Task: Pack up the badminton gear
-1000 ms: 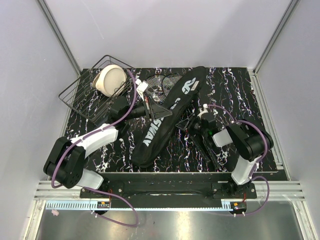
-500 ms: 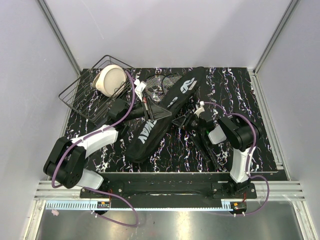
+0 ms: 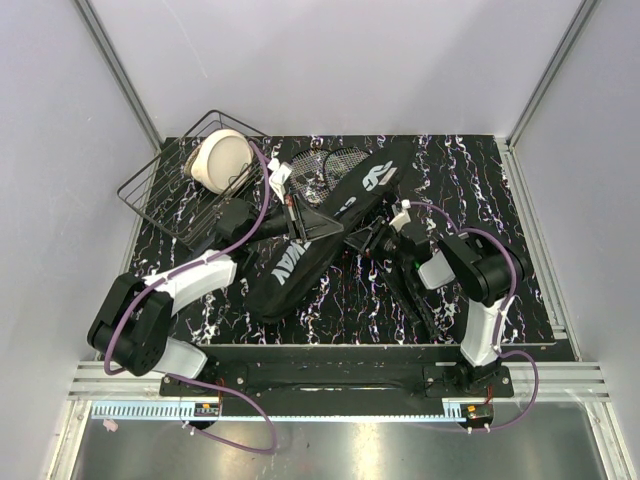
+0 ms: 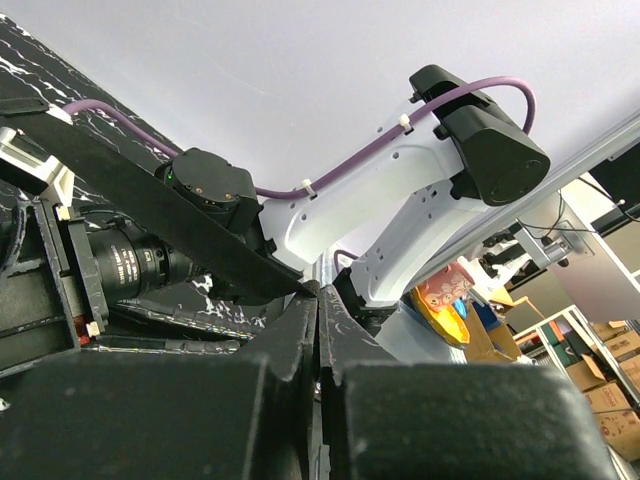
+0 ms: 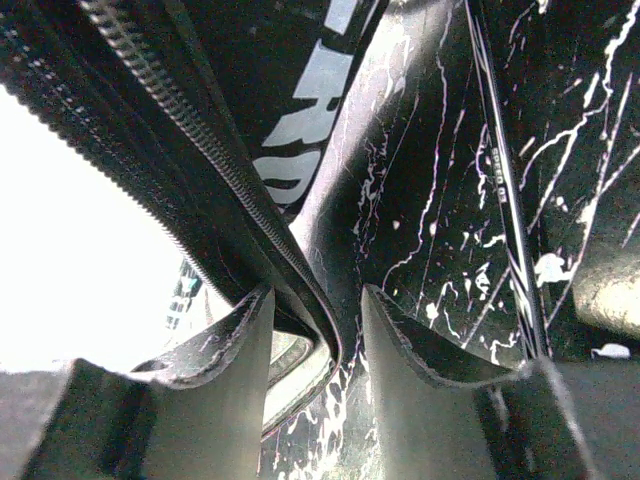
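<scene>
The long black racket bag point(image 3: 300, 265) lies slantwise across the middle of the marbled desk point(image 3: 470, 180). Its printed end points toward 1 o'clock and its other end toward 7 o'clock, with the cloth bunched and raised near the middle. The left end effector point(image 3: 322, 226) reaches in from 9 o'clock to the bag's upper edge. In the left wrist view its fingers point(image 4: 290, 350) are pressed flat together, and a strip of the bag's black edge point(image 4: 150, 200) runs down into the seam between them, so it is clamped on the bag. The white right arm point(image 4: 400, 200) rises just beyond it. The right end effector point(image 3: 362, 240) meets the bag from 3 o'clock, just beside the left one. In the right wrist view its fingers point(image 5: 240, 340) stand apart with the bag's folded zipper edge point(image 5: 200, 150) passing between them. The fold lies against one finger, and a sliver of desk shows before the other, so it is not squeezed onto the cloth. A thin racket shaft point(image 5: 500, 180) lies on the desk beside the bag there. The strung heads of the rackets point(image 3: 325, 165) show at 12 o'clock, partly under the bag's far end. The wire basket point(image 3: 160, 195) sits at 10 o'clock, tilted over the desk's corner, and holds the cream bowl-like object point(image 3: 222, 160).
</scene>
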Available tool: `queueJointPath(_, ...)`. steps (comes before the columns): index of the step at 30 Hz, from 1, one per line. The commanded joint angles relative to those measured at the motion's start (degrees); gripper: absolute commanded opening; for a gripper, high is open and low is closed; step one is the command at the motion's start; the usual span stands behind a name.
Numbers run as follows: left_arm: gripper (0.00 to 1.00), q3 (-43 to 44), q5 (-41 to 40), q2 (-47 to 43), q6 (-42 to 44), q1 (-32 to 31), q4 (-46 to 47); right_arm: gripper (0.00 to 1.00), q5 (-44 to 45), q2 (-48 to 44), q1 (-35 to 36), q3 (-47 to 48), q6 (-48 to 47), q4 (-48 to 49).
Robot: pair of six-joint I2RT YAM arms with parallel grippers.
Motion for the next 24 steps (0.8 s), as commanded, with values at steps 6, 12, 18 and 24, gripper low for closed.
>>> queueJointPath(6, 0.0, -1.4, 1.7, 0.1, -1.5, 0.2, 7.5, 0.54, 0.3, 0.5, -0.1, 6.1, -6.2, 6.3)
queueJointPath(12, 0.0, -1.5, 1.9, 0.1, -1.4, 0.2, 7.3, 0.43, -1.1, 4.0, -0.1, 9.4, -5.9, 13.8)
queueJointPath(18, 0.0, -1.2, 1.5, -0.1, 0.0, 0.5, 4.2, 0.0, -1.6, 0.9, 0.0, 8.6, -4.9, 14.1)
queueJointPath(24, 0.29, 7.0, -18.0, -7.1, 26.7, 1.0, -44.4, 0.0, -1.9, -11.9, 0.1, 7.5, -3.8, -10.9)
